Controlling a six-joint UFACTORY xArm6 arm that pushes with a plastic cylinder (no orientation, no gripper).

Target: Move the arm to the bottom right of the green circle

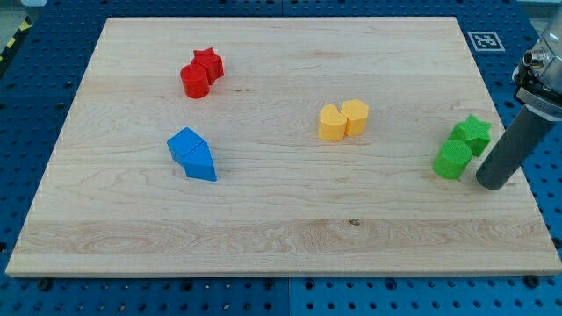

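Observation:
The green circle (452, 160) sits near the board's right edge, touching a green star (473, 133) just above and to its right. My tip (493, 183) is on the board just right of and slightly below the green circle, a small gap away. The dark rod rises from it toward the view's upper right.
A red star (209, 63) and a red round block (194, 81) touch at the upper left. Two blue blocks (192, 154) lie together at centre left. A yellow heart (332, 124) and a yellow hexagon (356, 116) touch at centre. The wooden board's right edge (527, 189) is close to my tip.

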